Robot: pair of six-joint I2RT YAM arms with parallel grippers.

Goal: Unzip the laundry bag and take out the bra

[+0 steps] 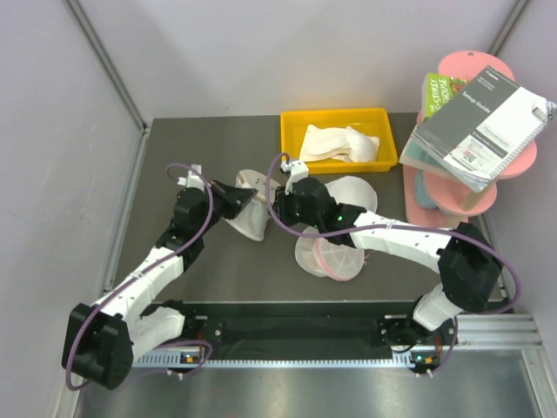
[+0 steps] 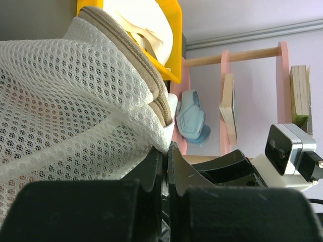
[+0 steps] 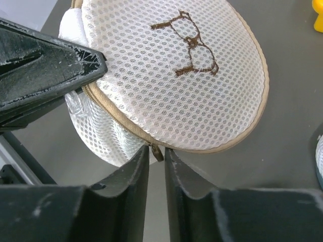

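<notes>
The laundry bag (image 1: pixel 248 222), a round white mesh pod with a beige-tan rim and a dark stitched mark (image 3: pixel 194 45) on its face, is held off the table between both grippers. My left gripper (image 2: pixel 165 148) is shut on the bag's mesh edge (image 2: pixel 65 101) beside the tan zipper. My right gripper (image 3: pixel 157 149) is open by a narrow gap, with the small tan zipper pull (image 3: pixel 157 153) between its fingertips at the bag's lower rim (image 3: pixel 176 91). The zipper looks closed. I cannot make out the bra inside.
A pink-rimmed mesh bag (image 1: pixel 335 261) and a plain white mesh bag (image 1: pixel 352 193) lie under my right arm. A yellow bin (image 1: pixel 339 165) holding white cloth (image 1: pixel 335 144) stands behind. A pink shelf (image 1: pixel 487 196) with books is at the right.
</notes>
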